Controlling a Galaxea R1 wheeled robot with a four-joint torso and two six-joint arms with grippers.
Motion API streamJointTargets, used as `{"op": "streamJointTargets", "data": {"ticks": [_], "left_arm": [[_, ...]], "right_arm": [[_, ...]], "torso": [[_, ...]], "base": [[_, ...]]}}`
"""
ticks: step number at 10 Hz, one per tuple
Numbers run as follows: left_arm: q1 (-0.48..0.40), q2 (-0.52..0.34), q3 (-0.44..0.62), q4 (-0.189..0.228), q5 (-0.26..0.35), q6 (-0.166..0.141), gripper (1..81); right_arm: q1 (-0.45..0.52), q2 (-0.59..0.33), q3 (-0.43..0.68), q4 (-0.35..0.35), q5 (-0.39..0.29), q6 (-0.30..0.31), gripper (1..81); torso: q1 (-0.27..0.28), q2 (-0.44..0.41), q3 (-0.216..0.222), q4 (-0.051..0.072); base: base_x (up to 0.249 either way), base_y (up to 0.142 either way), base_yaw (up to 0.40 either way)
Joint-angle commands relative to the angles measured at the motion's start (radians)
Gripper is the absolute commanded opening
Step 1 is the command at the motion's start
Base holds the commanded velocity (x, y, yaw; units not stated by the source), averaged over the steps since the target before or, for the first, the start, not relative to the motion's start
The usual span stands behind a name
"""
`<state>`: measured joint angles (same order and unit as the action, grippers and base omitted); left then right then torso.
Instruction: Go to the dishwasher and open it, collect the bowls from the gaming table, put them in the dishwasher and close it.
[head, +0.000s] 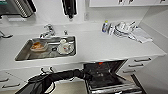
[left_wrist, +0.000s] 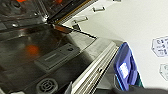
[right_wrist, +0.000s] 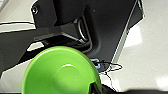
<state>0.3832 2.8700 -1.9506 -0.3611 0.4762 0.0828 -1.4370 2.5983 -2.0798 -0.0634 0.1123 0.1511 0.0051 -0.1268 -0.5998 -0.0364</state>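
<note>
Dishwasher (head: 110, 77) door down, steel edge exposed — green bowl (right_wrist: 62, 72) pinched by right fingers (right_wrist: 93, 87); left fingers unclear.

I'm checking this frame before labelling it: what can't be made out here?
- Dishwasher racks: head view, interior dark and blurred; the left arm crosses in front.
- Green bowl: right wrist view, cut off by the picture's edge; what holds it is unclear.
- Dishes in the sink: head view, too blurred to identify.
</note>
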Motion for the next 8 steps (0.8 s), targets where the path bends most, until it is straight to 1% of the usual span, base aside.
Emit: {"op": "streamJointTargets", "data": {"ticks": [1,2,3,4,5,6,7,8], "left_arm": [[0.001,-0.262,0.26,0.082,0.064,0.012,81.1],[0.045,-0.348,0.311,0.083,0.064,0.015,81.1],[0.093,-0.42,0.358,0.086,0.062,0.017,81.1],[0.162,-0.482,0.368,0.086,0.061,0.024,81.1],[0.254,-0.519,0.358,0.091,0.055,0.054,81.1],[0.352,-0.535,0.338,0.094,0.045,0.057,81.1],[0.463,-0.553,0.32,0.093,0.011,0.057,81.1],[0.579,-0.563,0.285,0.091,-0.051,0.057,81.1]], "right_arm": [[0.039,-0.226,0.311,-0.012,-0.023,-0.002,1.0],[0.063,-0.295,0.4,-0.009,-0.023,-0.001,1.0],[0.084,-0.352,0.462,-0.004,-0.023,0.001,1.0],[0.112,-0.407,0.522,0.0,-0.023,0.002,1.0],[0.146,-0.457,0.575,0.011,-0.022,0.002,1.0],[0.18,-0.498,0.63,0.016,-0.023,0.002,1.0],[0.209,-0.537,0.691,0.017,-0.023,0.002,1.0],[0.241,-0.571,0.742,0.02,-0.025,0.004,1.0]], "torso": [[0.0,0.0,0.0,0.0],[0.0,0.0,0.0,0.0],[0.0,0.0,0.0,0.0],[0.0,0.0,0.0,0.0],[0.0,0.0,0.0,0.0],[0.0,0.0,0.0,0.0],[0.0,0.0,0.0,0.0],[0.0,0.0,0.0,0.0]], "base": [[0.0,0.0,0.0],[0.0,0.0,0.0],[0.0,0.0,0.0],[0.0,0.0,0.0],[0.0,0.0,0.0],[0.0,0.0,0.0],[0.0,0.0,0.0],[0.0,0.0,0.0]]}}
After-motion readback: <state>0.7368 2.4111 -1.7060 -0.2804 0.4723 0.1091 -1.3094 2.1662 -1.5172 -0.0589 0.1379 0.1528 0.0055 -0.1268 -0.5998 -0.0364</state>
